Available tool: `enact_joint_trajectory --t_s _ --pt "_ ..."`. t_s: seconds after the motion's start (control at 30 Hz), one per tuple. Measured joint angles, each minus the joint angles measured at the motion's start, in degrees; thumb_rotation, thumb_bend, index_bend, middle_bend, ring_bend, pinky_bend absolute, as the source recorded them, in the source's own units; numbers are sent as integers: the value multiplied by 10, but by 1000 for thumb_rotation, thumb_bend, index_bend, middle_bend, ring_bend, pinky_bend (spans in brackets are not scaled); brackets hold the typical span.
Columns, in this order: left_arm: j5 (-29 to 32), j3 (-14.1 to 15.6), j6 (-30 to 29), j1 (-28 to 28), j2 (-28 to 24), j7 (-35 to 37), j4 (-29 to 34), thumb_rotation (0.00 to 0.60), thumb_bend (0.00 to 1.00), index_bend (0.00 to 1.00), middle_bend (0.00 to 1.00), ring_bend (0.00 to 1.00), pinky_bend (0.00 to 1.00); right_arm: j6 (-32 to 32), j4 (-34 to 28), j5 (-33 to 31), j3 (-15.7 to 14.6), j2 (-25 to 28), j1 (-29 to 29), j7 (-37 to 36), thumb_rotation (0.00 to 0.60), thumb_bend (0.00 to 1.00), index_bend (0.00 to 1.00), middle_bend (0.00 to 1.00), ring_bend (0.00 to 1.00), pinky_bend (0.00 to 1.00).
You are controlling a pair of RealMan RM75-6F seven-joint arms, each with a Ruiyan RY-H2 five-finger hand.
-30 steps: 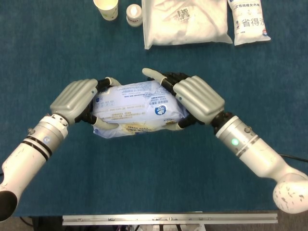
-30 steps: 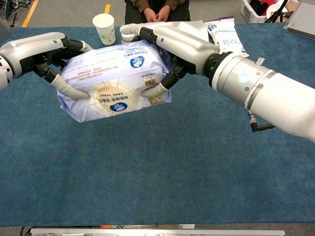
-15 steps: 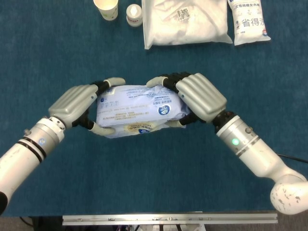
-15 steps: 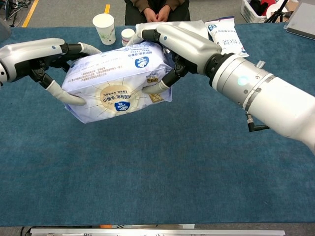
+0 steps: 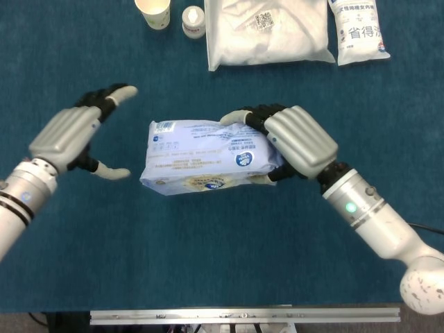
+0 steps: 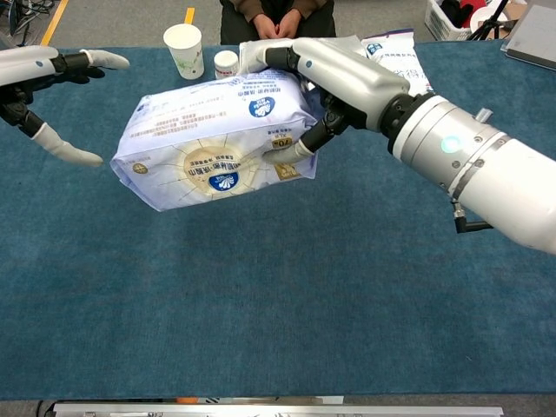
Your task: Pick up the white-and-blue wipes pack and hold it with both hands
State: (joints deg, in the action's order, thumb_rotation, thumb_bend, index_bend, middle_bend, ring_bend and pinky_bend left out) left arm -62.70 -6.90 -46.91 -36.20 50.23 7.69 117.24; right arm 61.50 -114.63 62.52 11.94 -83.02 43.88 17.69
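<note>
Gripping the wipes pack (image 5: pixel 207 156) by its right end, the right hand (image 5: pixel 295 142) with thumb under and fingers (image 5: pixel 253 115) curled over the top edge, the white-and-blue pack raised clear of the blue table cover (image 5: pixel 222 257) and tilted, its left end unsupported. In the chest view, the same pack (image 6: pixel 221 139) hanging lower at its left corner, round blue-and-gold label facing the camera. Well apart to the left, the left hand (image 5: pixel 73 135) spread wide and holding nothing, thumb and fingers parted toward the pack without touching it. Farther back along the table's far edge, a paper cup (image 5: pixel 153 12) with a small white jar (image 5: pixel 193 19) just beside it, then a large white bag (image 5: pixel 267 31) and a white printed pouch (image 5: pixel 359 29) at the right. Beyond the table in the chest view, clasped hands of a seated person (image 6: pixel 278 22).
</note>
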Motion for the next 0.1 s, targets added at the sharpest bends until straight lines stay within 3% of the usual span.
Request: enact_joint_trajectory --t_s 0.1 --pt "-2 1 -7 6 -4 0 -5 600 94 0 0 0 0 2 -5 5 -2 8 -4 -5 600 489 484 481 565 520"
